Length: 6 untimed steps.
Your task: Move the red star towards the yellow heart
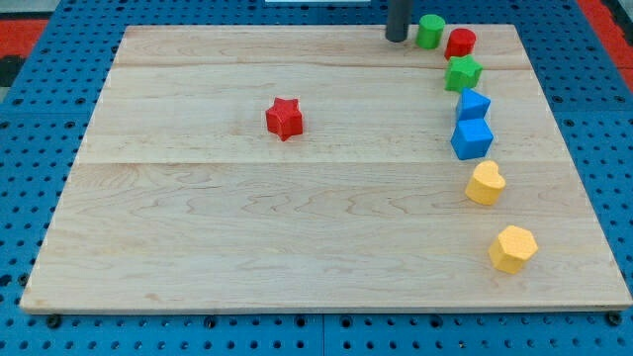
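One red star (284,118) sits alone on the wooden tabletop (247,237), left of centre and a little toward the view's top, well apart from every other block. Further right, my tip (397,39) stands at the view's top edge, just beside the green cylinder (429,31); the tool is a plain rod with nothing to spread or pinch, and it touches no block that I can see. From there a column of blocks curves down the right side: a red cylinder (460,43), a green star (463,72), two blue blocks (473,103) (472,138) whose shapes I cannot settle, then the yellow heart (485,183) and a yellow hexagon (512,248) lowest. The star looks small, rigid and light, so it should slide readily but may spin off a point. I judge the push belongs on its upper-left side, centred, driving it right and slightly down toward the heart.
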### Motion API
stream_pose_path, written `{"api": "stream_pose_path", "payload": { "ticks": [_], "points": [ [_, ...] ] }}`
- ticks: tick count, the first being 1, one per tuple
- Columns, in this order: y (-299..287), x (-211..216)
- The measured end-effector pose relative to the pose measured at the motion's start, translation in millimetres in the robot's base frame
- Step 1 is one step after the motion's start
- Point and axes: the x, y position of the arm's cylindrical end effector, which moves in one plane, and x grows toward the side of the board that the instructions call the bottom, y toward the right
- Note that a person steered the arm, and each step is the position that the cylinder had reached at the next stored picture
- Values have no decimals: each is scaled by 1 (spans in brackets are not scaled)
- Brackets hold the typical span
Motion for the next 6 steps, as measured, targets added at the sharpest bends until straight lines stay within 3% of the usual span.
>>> {"api": "stream_pose_path", "payload": {
  "ticks": [2, 3, 5, 6],
  "points": [
    [30, -17],
    [12, -17],
    [-142, 121],
    [-132, 183]
  ]
}}
